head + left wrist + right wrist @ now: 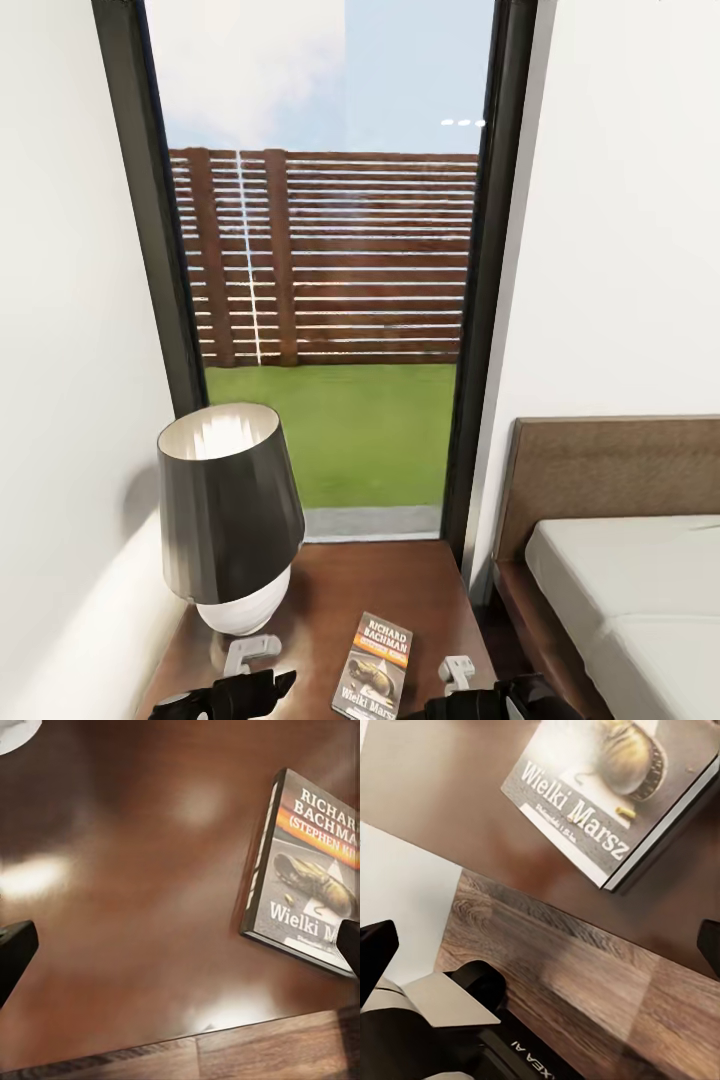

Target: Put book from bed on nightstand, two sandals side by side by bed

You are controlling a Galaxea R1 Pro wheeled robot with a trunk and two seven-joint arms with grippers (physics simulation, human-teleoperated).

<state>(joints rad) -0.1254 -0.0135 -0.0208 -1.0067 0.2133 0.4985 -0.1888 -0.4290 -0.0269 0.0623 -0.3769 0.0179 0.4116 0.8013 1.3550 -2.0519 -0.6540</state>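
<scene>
The book (pixel 373 668), a thin paperback with a black cover, white lettering and an orange band, lies flat on the dark-brown nightstand (pixel 400 585), near its front edge. My left gripper (pixel 250 655) hovers open just left of the book, and my right gripper (pixel 458 675) hovers open just right of it. In the left wrist view the book (pixel 307 881) rests on the wooden top beside one black finger (pixel 15 956). The right wrist view looks down on the book (pixel 607 787) and the nightstand's front edge. The bed (pixel 640 590) stands to the right. The sandals are out of view.
A lamp (pixel 230 515) with a dark shade and white base stands on the nightstand's left half. Behind it is a tall black-framed window (pixel 330 300), with white walls on both sides. Wood-plank floor (pixel 585 975) and part of my base (pixel 435 1020) lie below the nightstand's edge.
</scene>
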